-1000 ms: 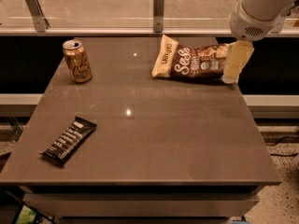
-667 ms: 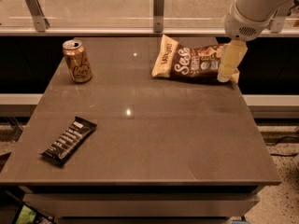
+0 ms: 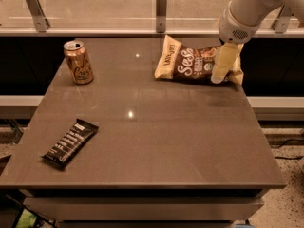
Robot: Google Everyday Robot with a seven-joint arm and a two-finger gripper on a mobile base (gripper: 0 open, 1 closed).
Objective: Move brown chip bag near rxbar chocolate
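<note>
Gripper (image 3: 218,76) over right end of chip bag (image 3: 187,66), back right of table (image 3: 156,146); open or clenched: cannot tell; chocolate bar (image 3: 70,143) front left, well apart; soda can (image 3: 79,62) back left

Our white arm (image 3: 259,1) enters from the upper right corner and turns downward at its round wrist, and our pale gripper (image 3: 221,69) hangs nearly upright, its tip low over the far right side of the table (image 3: 156,141).
</note>
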